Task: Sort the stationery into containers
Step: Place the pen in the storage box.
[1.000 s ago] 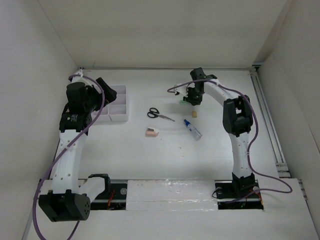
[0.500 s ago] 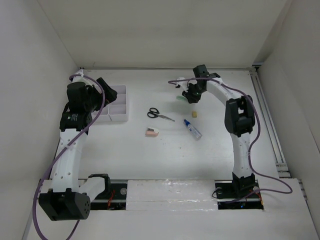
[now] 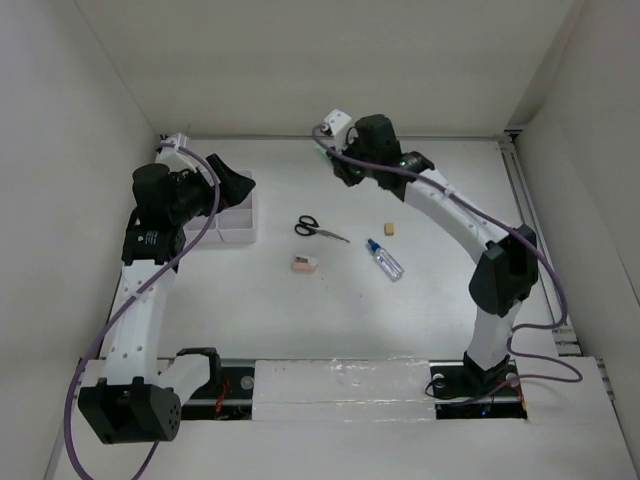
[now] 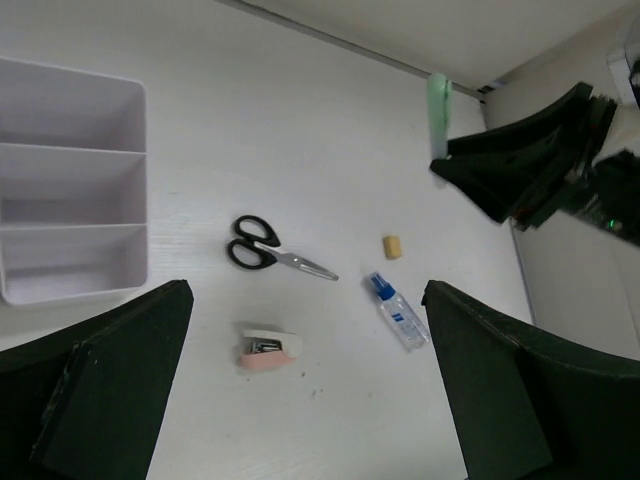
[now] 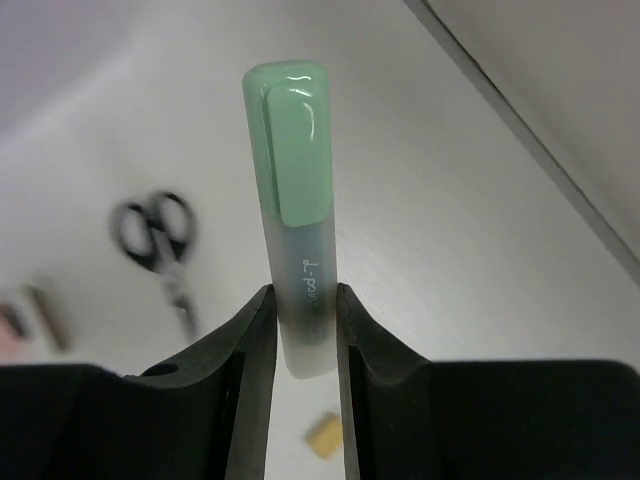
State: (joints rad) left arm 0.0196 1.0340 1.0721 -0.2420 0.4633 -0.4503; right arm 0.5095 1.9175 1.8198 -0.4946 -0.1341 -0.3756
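My right gripper (image 5: 303,300) is shut on a green highlighter (image 5: 298,200), held in the air over the table's back middle; the top view shows the gripper (image 3: 336,160) and the highlighter's tip (image 3: 322,151). My left gripper (image 3: 234,186) hangs wide open and empty above the white organiser tray (image 3: 238,229), hiding most of it. The left wrist view shows the tray (image 4: 135,190), black-handled scissors (image 4: 268,255), a pink-white block (image 4: 268,345), a blue-capped clear tube (image 4: 398,313) and the highlighter (image 4: 438,100). The scissors (image 3: 320,229), block (image 3: 304,265) and tube (image 3: 384,258) lie mid-table.
A small yellow block (image 3: 391,229) lies right of the scissors, also seen below the jaws (image 5: 325,435). White walls close in the table at the back and sides. A rail (image 3: 535,240) runs along the right edge.
My right arm has swung left and toward the back wall, carrying the green highlighter up away from the yellow block. My left gripper has shifted slightly right over the tray.
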